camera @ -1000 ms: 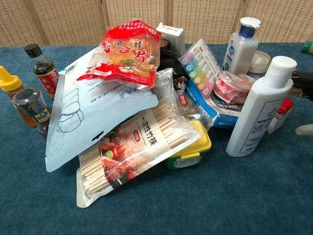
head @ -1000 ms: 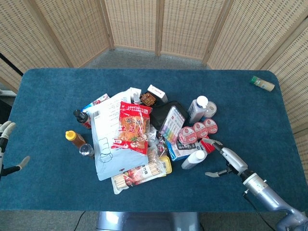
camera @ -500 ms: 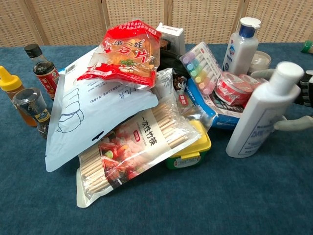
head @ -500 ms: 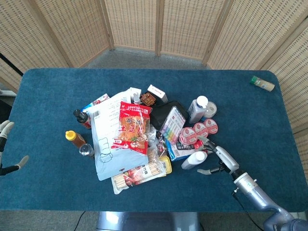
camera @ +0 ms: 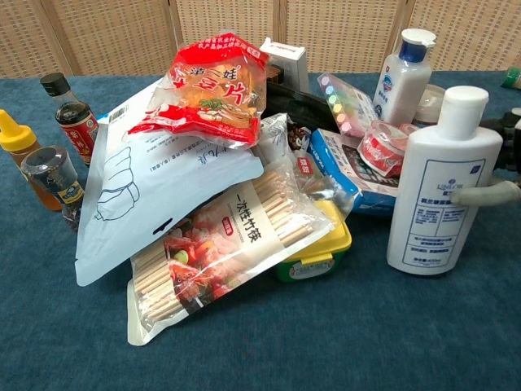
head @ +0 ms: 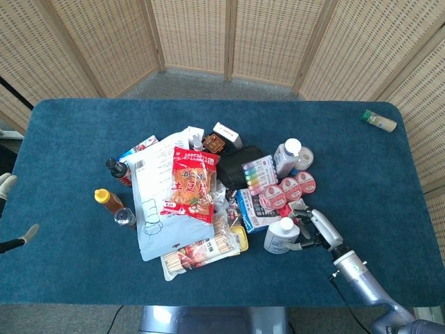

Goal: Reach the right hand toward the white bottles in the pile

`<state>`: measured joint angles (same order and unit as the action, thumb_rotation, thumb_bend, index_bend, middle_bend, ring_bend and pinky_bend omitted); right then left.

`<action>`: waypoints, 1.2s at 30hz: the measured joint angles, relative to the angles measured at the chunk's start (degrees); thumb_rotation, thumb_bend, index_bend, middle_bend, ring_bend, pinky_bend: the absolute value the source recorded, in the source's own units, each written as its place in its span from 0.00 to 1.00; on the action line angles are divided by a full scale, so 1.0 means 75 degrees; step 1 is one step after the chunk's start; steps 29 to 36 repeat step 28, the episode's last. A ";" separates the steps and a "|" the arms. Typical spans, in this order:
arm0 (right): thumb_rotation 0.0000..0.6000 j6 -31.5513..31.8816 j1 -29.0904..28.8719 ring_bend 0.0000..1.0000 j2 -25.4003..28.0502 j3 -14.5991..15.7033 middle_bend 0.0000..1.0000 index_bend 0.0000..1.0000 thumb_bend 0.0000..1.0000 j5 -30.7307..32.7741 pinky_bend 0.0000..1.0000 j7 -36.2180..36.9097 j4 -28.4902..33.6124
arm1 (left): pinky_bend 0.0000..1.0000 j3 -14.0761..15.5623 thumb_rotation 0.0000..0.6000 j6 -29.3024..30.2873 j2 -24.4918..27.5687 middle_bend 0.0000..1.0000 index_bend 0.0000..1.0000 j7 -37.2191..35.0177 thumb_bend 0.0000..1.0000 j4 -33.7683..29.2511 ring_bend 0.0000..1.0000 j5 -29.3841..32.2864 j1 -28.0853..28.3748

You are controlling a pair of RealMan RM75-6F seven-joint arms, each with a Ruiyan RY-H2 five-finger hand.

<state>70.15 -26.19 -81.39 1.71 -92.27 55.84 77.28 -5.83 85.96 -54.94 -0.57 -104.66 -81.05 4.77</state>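
Right hand (head: 316, 228) reaches in low, fingers apparently wrapped around upright white bottle (camera: 442, 186).

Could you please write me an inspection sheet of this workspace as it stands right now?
Surface: blue carpeted table, pile near its middle.
Job's things: near white bottle stands upright at the pile's right edge; far white bottle upright behind it.
Clutter: red snack bag on a white pouch, chopsticks pack, sauce bottles at left, pink cups; small bottle lies alone at the far right corner.
Hands: right hand grips the near white bottle, a finger across its front; left hand at the left edge, holding nothing visible.
Cables: a thin black one hangs from the right arm, another below the near table edge.
Surroundings: woven folding screens behind.
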 measured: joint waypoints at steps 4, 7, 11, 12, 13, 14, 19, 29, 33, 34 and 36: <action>1.00 0.0322 0.0094 0.87 0.0413 -0.0161 1.00 0.68 0.00 0.0034 0.79 -0.0352 0.0554 | 0.00 -0.0002 0.93 -0.0008 0.0017 0.00 0.00 -0.0082 0.28 0.0009 0.00 -0.0016 0.0007; 1.00 0.0538 0.0144 0.88 0.0830 -0.0308 1.00 0.68 0.00 0.0057 0.79 -0.0642 0.1096 | 0.00 0.0003 0.93 -0.0015 0.0033 0.00 0.00 -0.0149 0.28 0.0010 0.00 -0.0028 0.0005; 1.00 0.0794 0.0195 0.88 0.1447 -0.0535 1.00 0.68 0.00 0.0085 0.79 -0.1061 0.1934 | 0.00 0.0010 0.93 -0.0010 0.0056 0.00 0.00 -0.0233 0.28 0.0004 0.00 -0.0059 0.0000; 1.00 0.0841 0.0202 0.88 0.1598 -0.0594 1.00 0.68 0.00 0.0094 0.79 -0.1159 0.2139 | 0.00 0.0012 0.93 -0.0010 0.0060 0.00 0.00 -0.0253 0.28 0.0002 0.00 -0.0066 -0.0001; 1.00 0.0898 0.0208 0.88 0.1797 -0.0676 1.00 0.68 0.00 0.0109 0.79 -0.1290 0.2413 | 0.00 0.0016 0.93 -0.0015 0.0065 0.00 0.00 -0.0276 0.28 0.0000 0.00 -0.0075 -0.0001; 1.00 0.0936 0.0211 0.88 0.1944 -0.0742 1.00 0.68 0.00 0.0123 0.79 -0.1387 0.2618 | 0.00 0.0021 0.93 -0.0022 0.0068 0.00 0.00 -0.0289 0.28 -0.0001 0.00 -0.0084 0.0001; 1.00 0.1081 0.0187 0.88 0.2736 -0.1186 1.00 0.68 0.00 0.0273 0.79 -0.1855 0.3735 | 0.00 0.0043 0.93 -0.0062 0.0069 0.00 0.00 -0.0330 0.28 0.0001 0.00 -0.0118 0.0016; 1.00 0.1115 0.0079 0.88 0.3804 -0.1880 1.00 0.68 0.00 0.0576 0.79 -0.2716 0.5299 | 0.00 0.0070 0.93 -0.0113 0.0052 0.00 0.00 -0.0337 0.28 0.0003 0.00 -0.0171 0.0053; 1.00 0.1115 0.0079 0.88 0.3804 -0.1880 1.00 0.68 0.00 0.0576 0.79 -0.2716 0.5299 | 0.00 0.0070 0.93 -0.0113 0.0052 0.00 0.00 -0.0337 0.28 0.0003 0.00 -0.0171 0.0053; 1.00 0.1115 0.0079 0.88 0.3804 -0.1880 1.00 0.68 0.00 0.0576 0.79 -0.2716 0.5299 | 0.00 0.0070 0.93 -0.0113 0.0052 0.00 0.00 -0.0337 0.28 0.0003 0.00 -0.0171 0.0053; 1.00 0.1115 0.0079 0.88 0.3804 -0.1880 1.00 0.68 0.00 0.0576 0.79 -0.2716 0.5299 | 0.00 0.0070 0.93 -0.0113 0.0052 0.00 0.00 -0.0337 0.28 0.0003 0.00 -0.0171 0.0053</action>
